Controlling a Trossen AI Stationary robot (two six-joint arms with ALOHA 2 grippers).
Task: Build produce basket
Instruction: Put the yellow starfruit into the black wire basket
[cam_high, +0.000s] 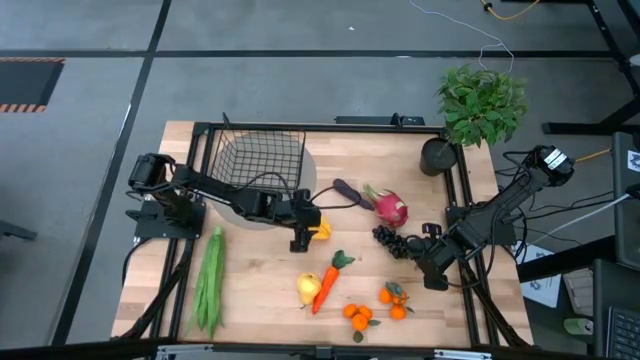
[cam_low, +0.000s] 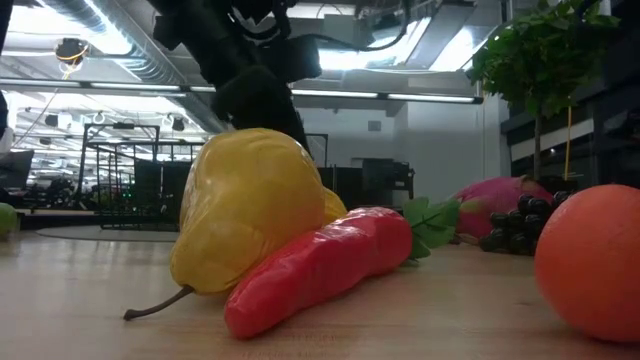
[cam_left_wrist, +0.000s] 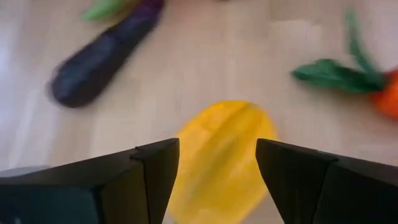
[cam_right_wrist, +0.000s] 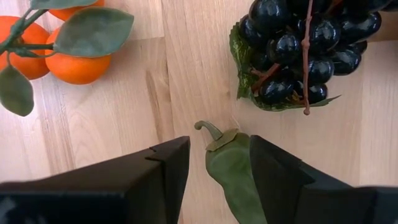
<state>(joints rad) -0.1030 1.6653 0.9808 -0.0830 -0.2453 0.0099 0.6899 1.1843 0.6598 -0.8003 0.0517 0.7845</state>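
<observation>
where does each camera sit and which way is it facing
high: overhead, looking straight down on table, basket, both arms.
low: table height, facing pear, carrot; an arm hangs above.
left wrist: looks down past the open left pincer at yellow pepper.
right wrist: past the right pincer over a green pepper, near grapes.
High and low share pear, carrot.

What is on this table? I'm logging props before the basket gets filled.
black wire-mesh basket: one, back left
long green beans: one bunch, front left
purple eggplant: one, middle
pink dragon fruit: one, beside eggplant
dark grapes: one bunch, near right tool
yellow pepper: one, below left tool
yellow pear: one, against carrot
red-orange carrot: one, front middle
oranges: two clusters, front
green pod: one, between right tool's fingers
leafy potted plant: one, back right
dark round pot: one, holding the plant
left tool: open
right tool: open
</observation>
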